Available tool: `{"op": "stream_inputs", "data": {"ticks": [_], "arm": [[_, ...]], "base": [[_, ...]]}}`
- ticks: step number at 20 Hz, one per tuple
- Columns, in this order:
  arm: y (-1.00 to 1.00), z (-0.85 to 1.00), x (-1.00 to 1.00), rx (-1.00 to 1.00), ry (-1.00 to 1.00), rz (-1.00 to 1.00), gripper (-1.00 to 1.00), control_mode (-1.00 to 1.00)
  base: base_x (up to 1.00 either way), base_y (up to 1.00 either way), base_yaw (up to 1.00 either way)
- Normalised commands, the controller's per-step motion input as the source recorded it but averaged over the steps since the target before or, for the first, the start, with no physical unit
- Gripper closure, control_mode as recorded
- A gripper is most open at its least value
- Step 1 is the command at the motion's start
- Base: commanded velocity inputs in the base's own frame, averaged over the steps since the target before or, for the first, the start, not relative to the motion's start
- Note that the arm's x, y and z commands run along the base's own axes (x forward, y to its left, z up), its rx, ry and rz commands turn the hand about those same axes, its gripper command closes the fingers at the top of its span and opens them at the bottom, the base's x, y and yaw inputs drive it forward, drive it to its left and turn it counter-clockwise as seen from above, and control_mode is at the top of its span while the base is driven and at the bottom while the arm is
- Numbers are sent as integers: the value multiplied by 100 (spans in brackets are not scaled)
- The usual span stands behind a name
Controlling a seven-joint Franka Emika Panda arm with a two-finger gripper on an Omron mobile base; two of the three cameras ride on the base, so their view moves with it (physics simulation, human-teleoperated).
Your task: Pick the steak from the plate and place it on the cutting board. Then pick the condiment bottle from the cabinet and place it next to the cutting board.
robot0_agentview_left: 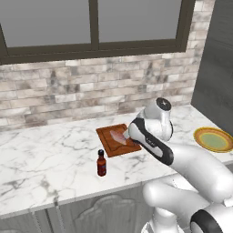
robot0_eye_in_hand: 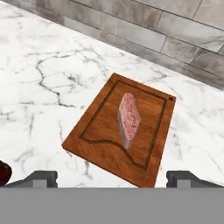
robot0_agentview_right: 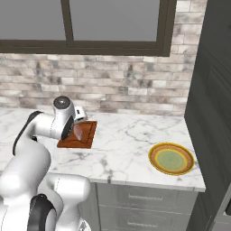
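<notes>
Gripper (robot0_eye_in_hand: pixel 112 178) in hand view: two dark finger tips at the bottom corners, spread wide apart, nothing between them. It looks down on the rectangular reddish-brown wooden cutting board (robot0_eye_in_hand: pixel 103 135) with its edge groove, centre frame, lying on the white marble counter (robot0_eye_in_hand: pixel 39 78). Pale pink oval raw steak (robot0_eye_in_hand: pixel 129 116) sits in the middle of the board, fully inside the groove. Dark red rounded shape at the lower left edge, cut off, cannot tell what it is. Grey brick wall (robot0_eye_in_hand: pixel 175 39) runs across the top.

Left base view: white arm rises from lower right and covers the board's right side; board sits centre frame, steak on it just left of the wrist. Small slim red-brown condiment bottle (robot0_agentview_left: pixel 101 164) with black cap stands upright on the counter, near the board's lower left corner, apart from it. Round plate (robot0_agentview_left: pixel 213 139) with yellow-orange rim and greenish centre sits at the right edge, well apart from the board. Dark-framed window (robot0_agentview_left: pixel 93 27) across the top.

Right base view: arm at left, over the board's left end; steak visible beside the wrist. Plate at lower right of the counter, near the dark grey tall unit (robot0_agentview_right: pixel 212 113).
</notes>
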Motion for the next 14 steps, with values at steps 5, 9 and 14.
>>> {"op": "stream_inputs", "data": {"ticks": [5, 9, 14], "arm": [[-15, 50, -49, 0, -17, 14, -100, -100], [-19, 41, -60, 0, -17, 12, -100, -100], [-16, 42, -55, 0, -15, 10, -100, -100]], "base": [[0, 0, 0], [0, 0, 0], [0, 0, 0]]}}
